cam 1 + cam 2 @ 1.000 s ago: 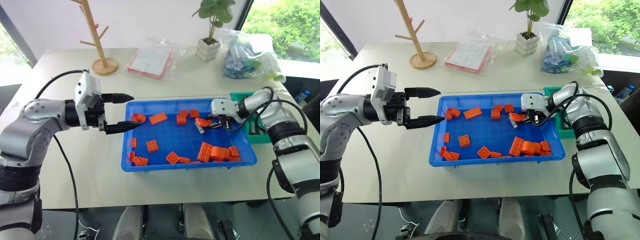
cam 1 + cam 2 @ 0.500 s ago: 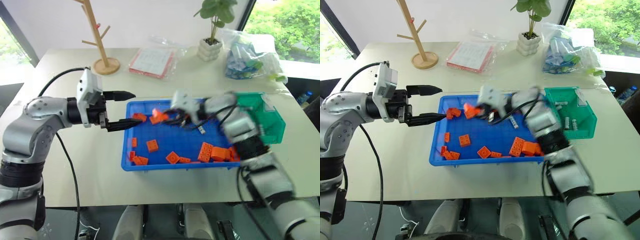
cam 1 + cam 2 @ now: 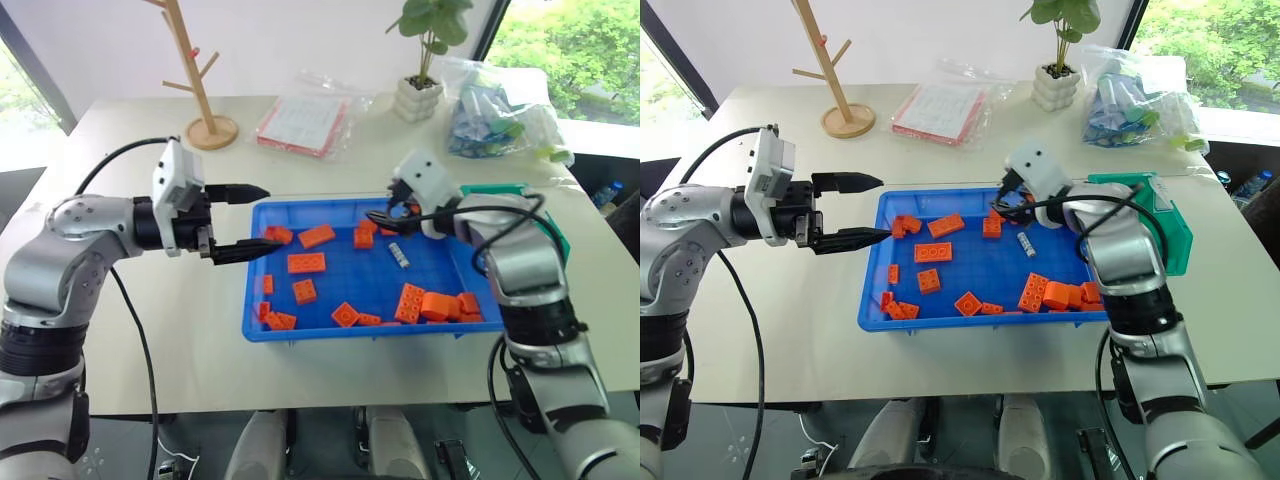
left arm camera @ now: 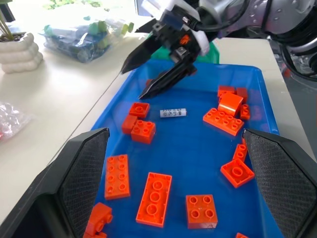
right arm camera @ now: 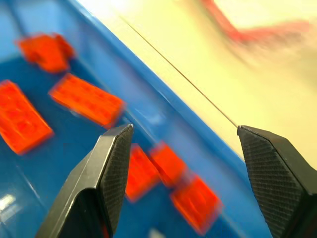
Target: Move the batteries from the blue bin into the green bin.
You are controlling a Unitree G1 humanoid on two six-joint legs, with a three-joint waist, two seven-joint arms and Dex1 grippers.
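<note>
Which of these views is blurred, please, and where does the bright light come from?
Right wrist view: smeared by motion, the orange bricks and blue bin soft-edged, though the black fingers stay crisp. Left wrist view: sharp on the battery, with the potted plant's white pot washed out by daylight. Both eye views: sharp, the windows behind the table bright, shadows faint.

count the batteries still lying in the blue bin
1: a battery on the blue bin's floor, just below the right gripper. Others may hide under bricks.
</note>
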